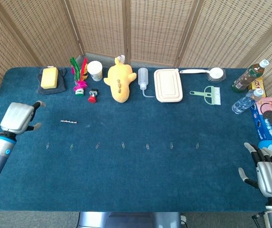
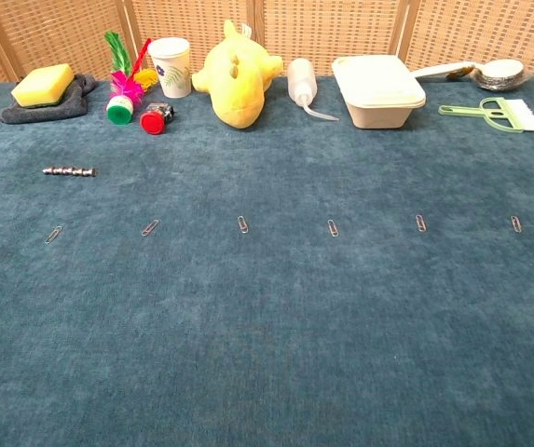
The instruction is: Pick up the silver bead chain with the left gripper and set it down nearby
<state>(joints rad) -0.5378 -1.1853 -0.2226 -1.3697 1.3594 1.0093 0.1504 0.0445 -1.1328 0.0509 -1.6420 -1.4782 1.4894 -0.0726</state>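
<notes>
The right hand [image 1: 270,175] hangs at the worktop's [image 1: 140,175] near corner, fingers spread, holding nothing. Farther off, the left hand [image 1: 18,118] hovers empty, fingers apart. The silver bead chain [image 1: 69,122] lies just beyond its fingertips, untouched.

short silver bead chain [image 1: 69,122], lying straight and flat on blue cloth, left side

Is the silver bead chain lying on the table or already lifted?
Lying flat. The silver bead chain rests stretched straight on the blue table; the left robot hand is apart from it.
</notes>
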